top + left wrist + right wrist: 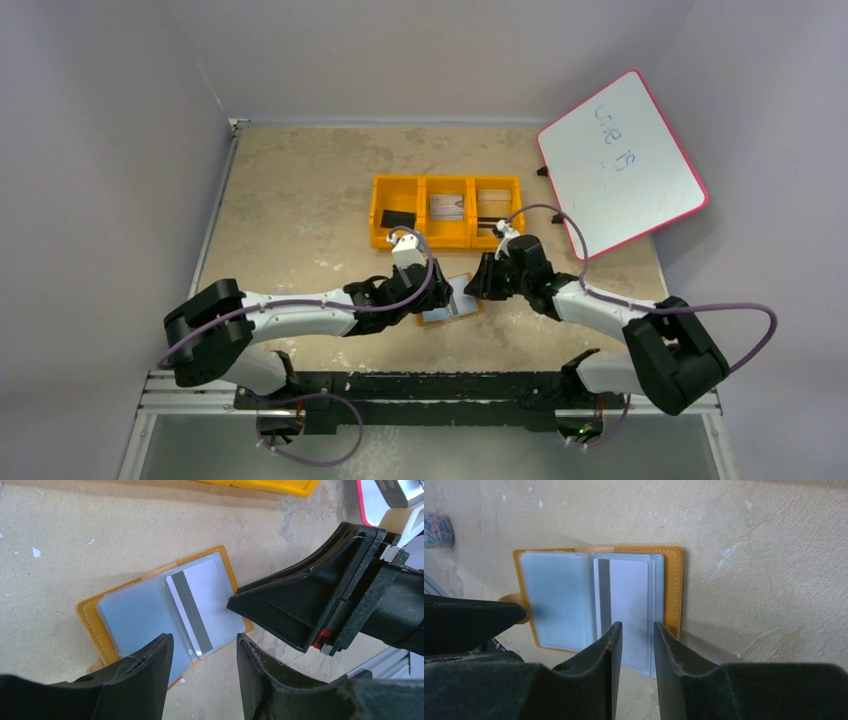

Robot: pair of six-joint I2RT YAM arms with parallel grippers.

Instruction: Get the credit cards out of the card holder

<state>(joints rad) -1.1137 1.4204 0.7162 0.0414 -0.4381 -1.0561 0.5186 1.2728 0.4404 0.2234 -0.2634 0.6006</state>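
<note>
- A tan card holder [448, 302] lies open and flat on a mottled beige table [290, 220], between the 2 grippers and just near of an orange tray [445, 179].
- Its pale blue-grey pockets face up. The right half holds 1 credit card [202, 597], pale with a dark stripe down its left side.
- The left gripper [430, 296] hangs over the holder's left half. Its jaws are parted, and nothing is clamped between them.
- The right gripper [473, 285] comes in from the right, with its tip at the card's right edge.
- From the right wrist, its fingers [611, 635] stand a narrow gap apart over the card's near end. They do not pinch the card.
- The tray has 3 compartments: a black block [397, 218] in the left, and pale cards in the middle [447, 206] and the right.
- A pink-edged whiteboard [620, 165] leans at the far right.
</note>
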